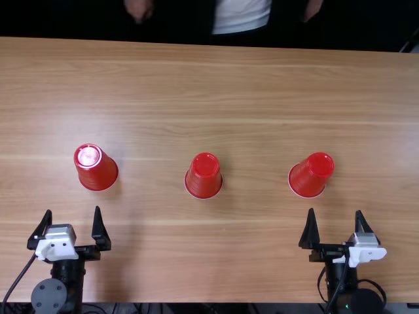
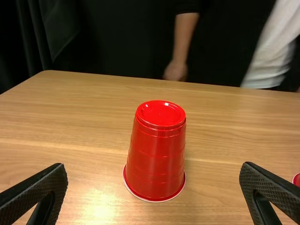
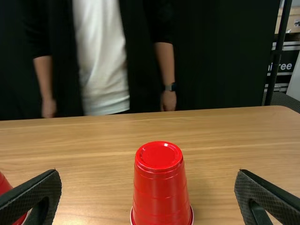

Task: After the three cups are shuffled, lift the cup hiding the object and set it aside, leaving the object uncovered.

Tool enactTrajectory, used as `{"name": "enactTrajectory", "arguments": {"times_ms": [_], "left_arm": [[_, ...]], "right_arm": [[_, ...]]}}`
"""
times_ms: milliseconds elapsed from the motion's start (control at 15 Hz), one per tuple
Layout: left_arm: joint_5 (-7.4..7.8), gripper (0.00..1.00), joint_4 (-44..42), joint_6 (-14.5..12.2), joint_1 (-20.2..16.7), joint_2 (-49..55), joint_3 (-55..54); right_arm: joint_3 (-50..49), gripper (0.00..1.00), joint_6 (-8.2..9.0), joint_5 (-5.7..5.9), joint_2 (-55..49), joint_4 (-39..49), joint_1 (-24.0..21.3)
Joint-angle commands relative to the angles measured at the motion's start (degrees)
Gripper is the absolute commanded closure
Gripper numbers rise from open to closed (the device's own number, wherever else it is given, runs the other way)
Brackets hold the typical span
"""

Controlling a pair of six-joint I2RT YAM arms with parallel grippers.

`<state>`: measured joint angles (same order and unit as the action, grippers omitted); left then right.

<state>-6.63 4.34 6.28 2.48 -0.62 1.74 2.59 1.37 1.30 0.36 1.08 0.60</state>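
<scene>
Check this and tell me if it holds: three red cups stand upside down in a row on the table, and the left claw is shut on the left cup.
One thing is wrong. The left claw is open and holds nothing; the top view shows it apart from the left cup. The rest holds: left cup, middle cup and right cup stand upside down in a row on the table.

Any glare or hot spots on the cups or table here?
Top view: bright glare on the upturned base of the left cup, with the middle cup and right cup duller. Left wrist view: light reflects off the table in front of that cup. Right wrist view: only a soft sheen on the right cup.
</scene>
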Motion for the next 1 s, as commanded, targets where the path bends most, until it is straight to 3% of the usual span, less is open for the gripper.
{"name": "enactTrajectory", "arguments": {"times_ms": [0,267,667,867,933], "left_arm": [[0.41,0.0,-0.4,0.4,-0.5,0.6,-1.7],[0.2,0.0,-0.4,-0.2,-0.4,0.6,-1.7],[0.62,0.0,-0.4,-0.3,0.2,0.6,-1.7],[0.62,0.0,0.1,-0.4,0.2,0.6,-1.7],[0.62,0.0,0.3,-1.5,0.2,0.6,-0.4]], "right_arm": [[-0.7,0.0,-0.1,0.39,-0.4,0.3,-0.5],[-0.8,0.0,0.22,0.7,-0.4,0.3,-0.5],[-1.0,0.0,0.01,-0.14,-0.4,0.2,-0.2],[-0.2,0.0,-0.42,-0.14,-0.4,0.3,-0.4],[0.8,0.0,-1.05,-0.14,-0.4,0.5,-0.5]]}}
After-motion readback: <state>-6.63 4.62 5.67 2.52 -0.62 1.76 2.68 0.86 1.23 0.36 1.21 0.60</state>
